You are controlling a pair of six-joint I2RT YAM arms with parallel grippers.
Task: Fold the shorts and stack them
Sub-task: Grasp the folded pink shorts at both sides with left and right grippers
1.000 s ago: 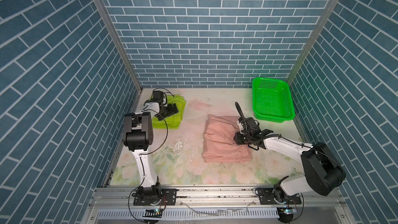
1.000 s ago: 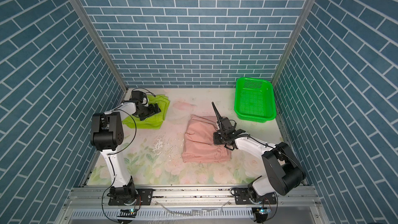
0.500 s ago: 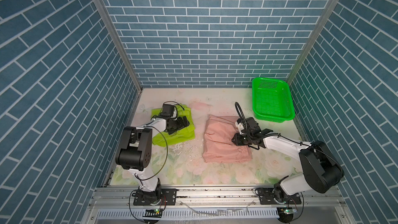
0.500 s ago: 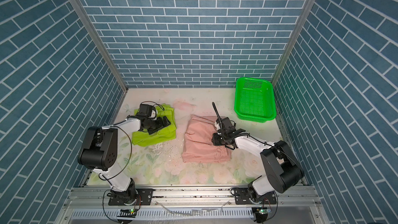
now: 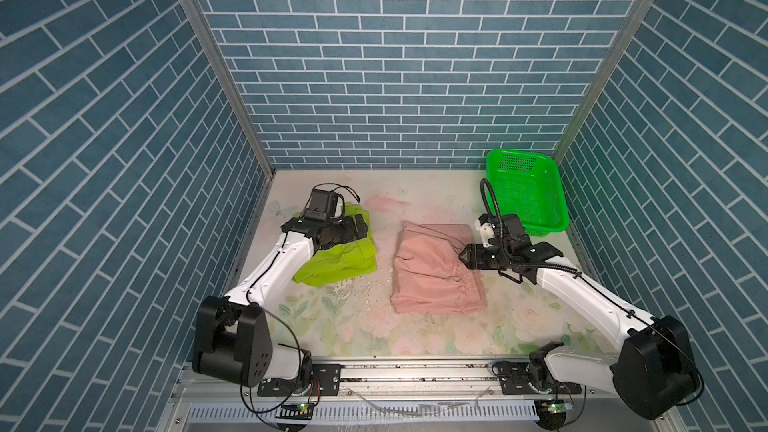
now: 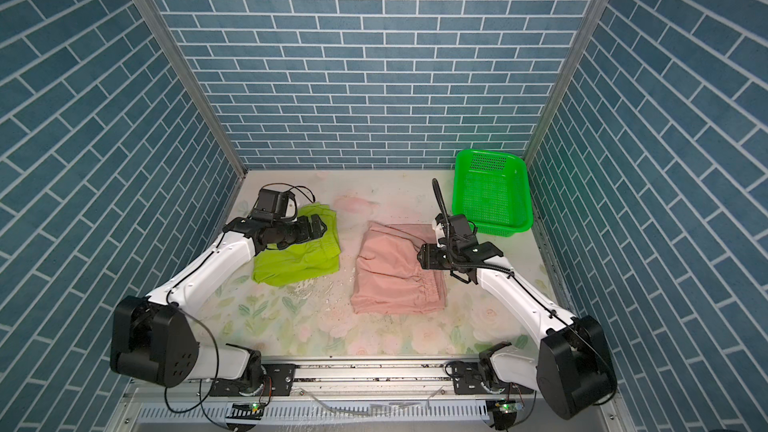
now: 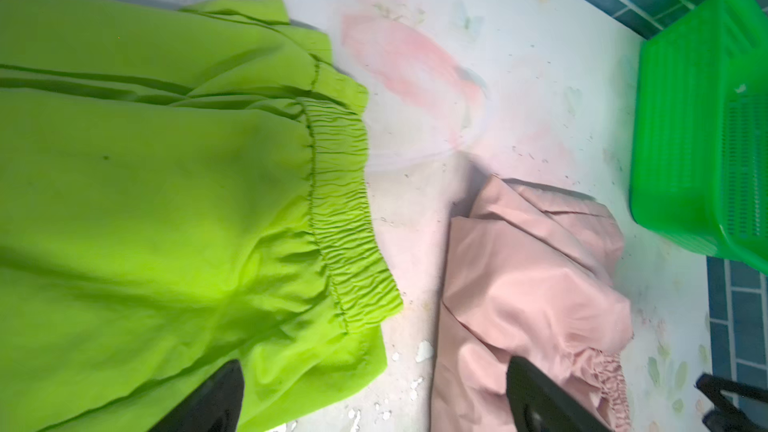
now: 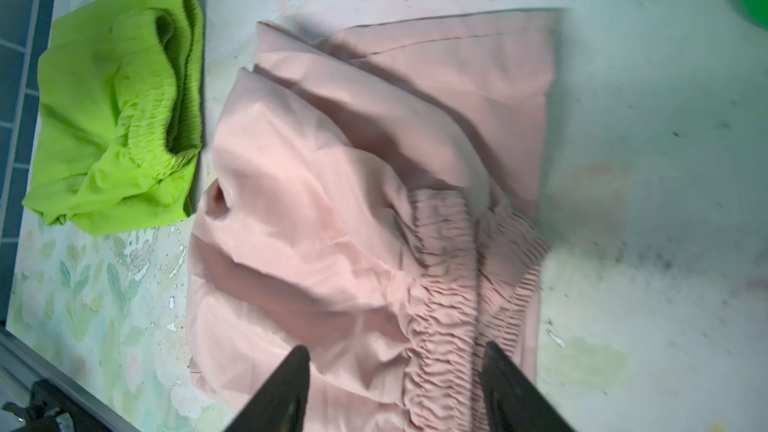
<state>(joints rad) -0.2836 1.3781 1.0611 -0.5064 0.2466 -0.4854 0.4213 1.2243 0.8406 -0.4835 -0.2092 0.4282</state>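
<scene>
Jaws of my left gripper [image 5: 362, 227] are standing wide apart and gripping nothing. In both top views they are reaching over the far right corner of the lime-green shorts [image 5: 336, 261], and I cannot tell whether they are touching the cloth. In the left wrist view my fingertips [image 7: 210, 398] are showing far apart above the fabric.

These green shorts [image 6: 297, 261] are lying folded on the left part of the floral table [image 5: 415, 336], with the gathered waistband turned right. A bare strip of table is separating them from the dusty-pink shorts [image 5: 430, 278], so the two pairs are lying side by side and not stacked.

That pink pair [image 6: 388, 278] is lying folded at the middle of the table, its elastic waistband on the near right side.

Next, my right gripper [image 5: 464, 257] is pointing left at the right edge of the pink shorts. Its jaws are standing apart too, holding nothing. In the right wrist view both fingertips [image 8: 286, 384] are straddling the pink waistband, which is lying slack on the table below them.

Furthest right, the green basket [image 5: 544, 231] is sitting in the far right corner, just beyond my right wrist.
</scene>
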